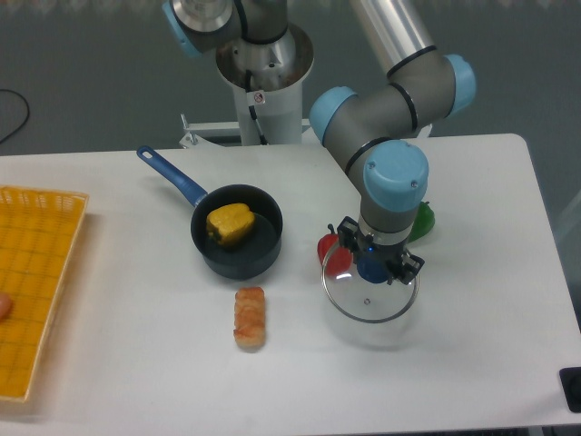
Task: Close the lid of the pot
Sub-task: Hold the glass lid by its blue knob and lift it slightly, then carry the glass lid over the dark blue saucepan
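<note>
White table (472, 363), gripper (374, 269) clamped on lid (370, 292), pot (238, 243) uncovered, bread (250, 317) below it.

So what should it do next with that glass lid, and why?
Probably lift the lid a bit and carry it left toward the pot. The gripper sits right over the lid's blue knob and seems to be shut on it, though the fingers are hard to make out. The pot stands open with a yellow pepper inside, well left of the lid.
</note>
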